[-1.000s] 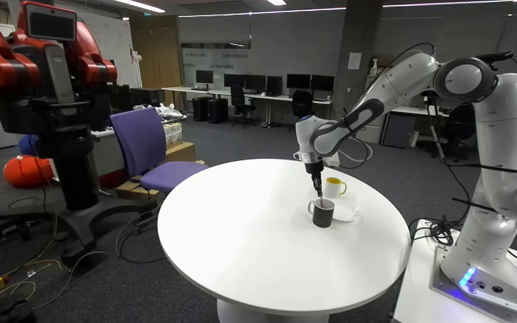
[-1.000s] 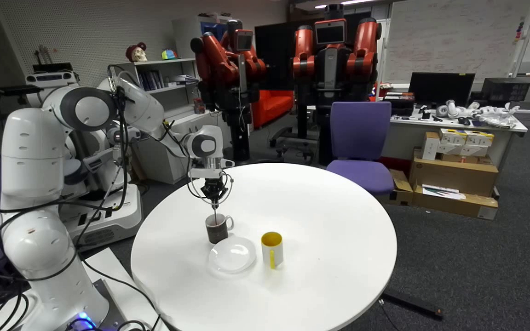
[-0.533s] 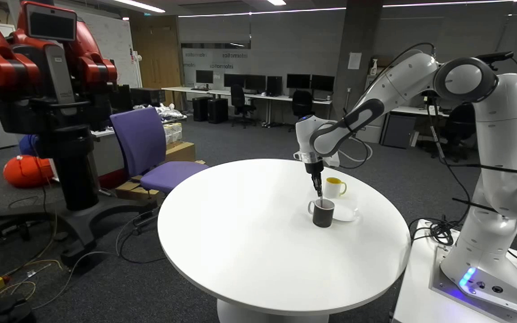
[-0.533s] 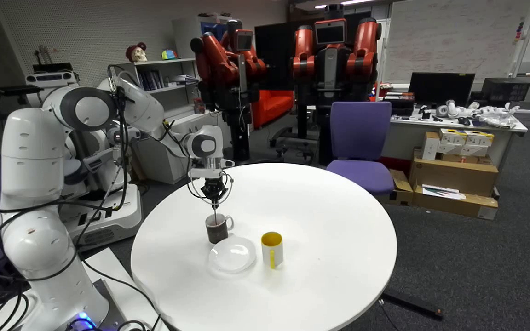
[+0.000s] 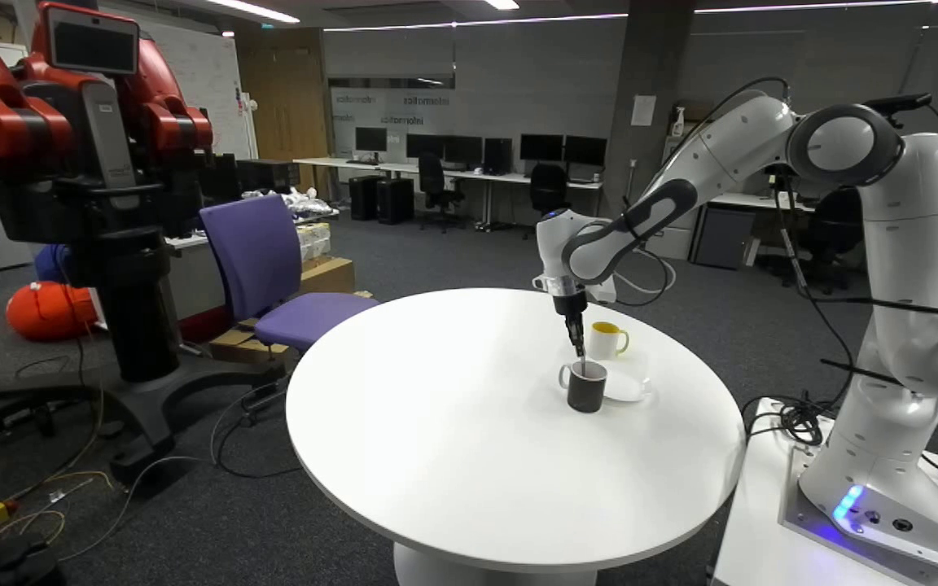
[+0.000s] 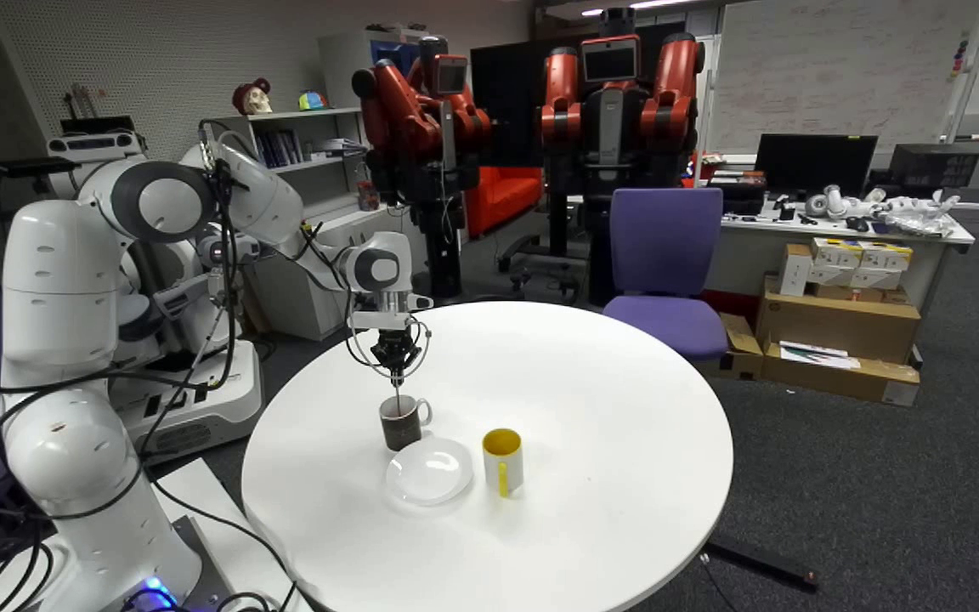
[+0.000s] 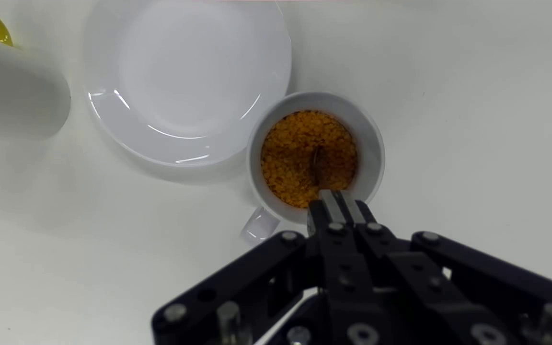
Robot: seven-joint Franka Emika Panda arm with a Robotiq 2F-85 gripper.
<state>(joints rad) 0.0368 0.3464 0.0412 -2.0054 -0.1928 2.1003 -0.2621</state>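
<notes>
Wrist view: the gripper [image 7: 337, 194] sits over the 5 o'clock side of a mug [image 7: 371, 148], with its two fingers squeezed close together. Inside the mug are lots of tiny orange bits [image 7: 290, 158] (they look like lentils). Here the fingers hide most of what they pinch. Both exterior views help: a thin rod that looks like a spoon [image 6: 398, 399] is pinched in the fingertips and points down into the mug, almost straight up and down. How deep its low end goes, I can't tell.

The spoon should be light, hard and smooth, so I think it could slip or twist in the tips. The top of its handle is a good place to hold. The mug looks hard and easy to chip.

Only the wrist view shows the orange bits, and only the exterior views show that the mug is dark outside. In the wrist view the plate [image 7: 187, 67] is at 10 o'clock from the mug, and a yellow-handled cup [image 7: 17, 91] is farther off, between 9 and 10. In an exterior view the mug covers part of the plate [image 5: 630, 389].
</notes>
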